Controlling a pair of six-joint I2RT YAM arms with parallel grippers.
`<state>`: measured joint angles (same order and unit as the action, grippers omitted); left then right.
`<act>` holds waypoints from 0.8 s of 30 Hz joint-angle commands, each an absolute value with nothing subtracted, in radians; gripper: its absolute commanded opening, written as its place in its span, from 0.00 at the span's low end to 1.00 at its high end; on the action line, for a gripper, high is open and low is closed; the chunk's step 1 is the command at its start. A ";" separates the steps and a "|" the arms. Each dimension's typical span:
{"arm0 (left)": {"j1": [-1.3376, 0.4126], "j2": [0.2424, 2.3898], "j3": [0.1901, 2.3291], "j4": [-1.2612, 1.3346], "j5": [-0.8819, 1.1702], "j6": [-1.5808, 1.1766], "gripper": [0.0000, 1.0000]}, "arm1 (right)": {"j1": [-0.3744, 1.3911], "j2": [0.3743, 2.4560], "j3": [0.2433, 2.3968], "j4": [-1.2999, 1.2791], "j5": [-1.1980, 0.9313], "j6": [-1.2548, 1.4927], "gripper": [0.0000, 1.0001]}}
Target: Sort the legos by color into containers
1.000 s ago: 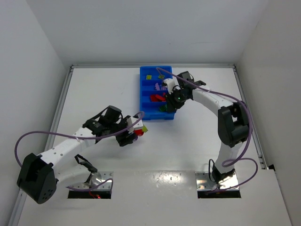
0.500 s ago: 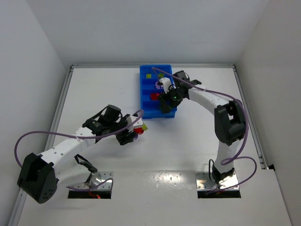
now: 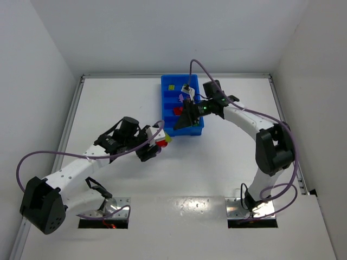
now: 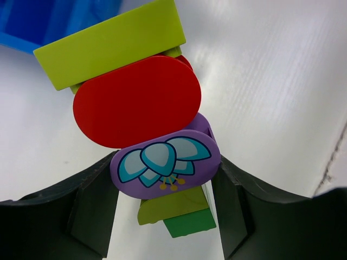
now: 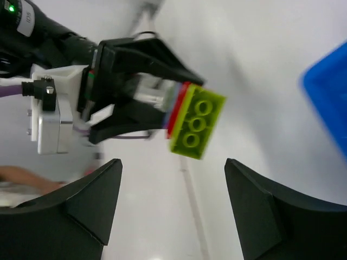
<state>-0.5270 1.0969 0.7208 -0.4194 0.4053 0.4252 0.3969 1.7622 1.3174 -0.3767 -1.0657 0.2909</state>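
My left gripper (image 3: 155, 145) is shut on a stacked cluster of legos (image 3: 162, 141), held just off the tray's near left corner. In the left wrist view the cluster (image 4: 138, 100) shows a yellow-green plate, a red oval, a purple flower-printed piece and green bricks beneath; the fingers (image 4: 81, 216) press the purple piece from both sides. My right gripper (image 3: 182, 120) hangs open over the near end of the blue tray (image 3: 165, 81), with nothing between its fingers (image 5: 92, 200). It faces the cluster (image 5: 196, 122). Yellow-green (image 3: 171, 88), purple (image 3: 180, 98) and red (image 3: 177, 111) legos lie in separate containers.
White walls close the table in on three sides. A metal rail (image 3: 73, 116) runs along the left edge and another along the right. Purple cables loop from both arms. A corner of the tray (image 5: 331, 86) shows at the right of the right wrist view.
My right gripper has opened, risen and turned over the tray's near end toward the left arm. My left gripper has carried the cluster slightly forward, toward the tray.
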 commanded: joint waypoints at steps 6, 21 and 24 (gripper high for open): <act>-0.555 1.065 0.813 -0.331 0.362 0.373 0.30 | 0.410 1.854 1.253 -0.005 -1.301 0.811 0.77; -0.574 1.095 0.853 -0.322 0.362 0.373 0.30 | 0.451 1.919 1.354 0.043 -1.302 0.834 0.56; -0.583 1.104 0.853 -0.322 0.362 0.373 0.30 | 0.460 1.919 1.355 0.054 -1.313 0.834 0.54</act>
